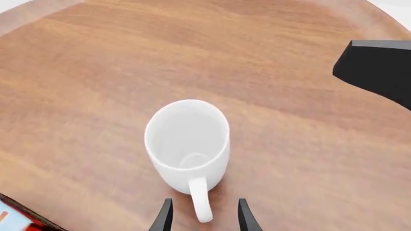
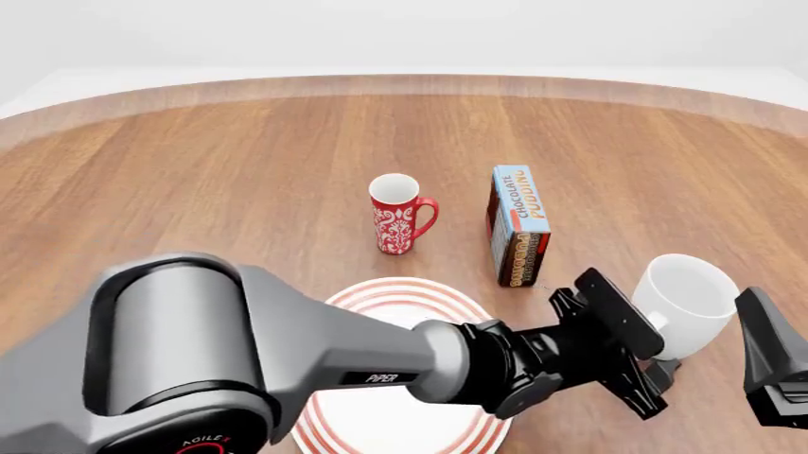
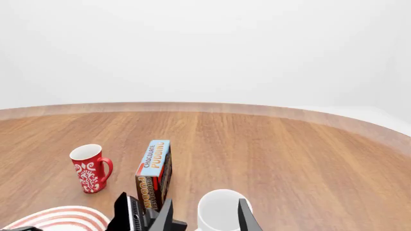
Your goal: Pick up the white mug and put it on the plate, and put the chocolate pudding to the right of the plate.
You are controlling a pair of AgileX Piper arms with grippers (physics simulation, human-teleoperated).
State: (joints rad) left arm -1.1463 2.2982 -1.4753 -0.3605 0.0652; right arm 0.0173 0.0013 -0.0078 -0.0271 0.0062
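Brown wood-grain tabletop [image 2: 227,170] carries the plain glossy white mug [image 2: 683,305] upright at the near right, its loop handle [image 1: 201,198] framed between the spread fingers of the left gripper [image 1: 203,219], which are not seen touching it. Just beyond it the light blue chocolate pudding box [image 2: 519,225] is set upright, with the slim patterned red mug [image 2: 399,214] beside that and the red-ringed white plate [image 2: 417,295] nearer, under the left arm. The right gripper [image 3: 205,216] is spread.

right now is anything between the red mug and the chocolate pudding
No. In the front view only bare table shows between the red mug and the chocolate pudding; they stand apart.
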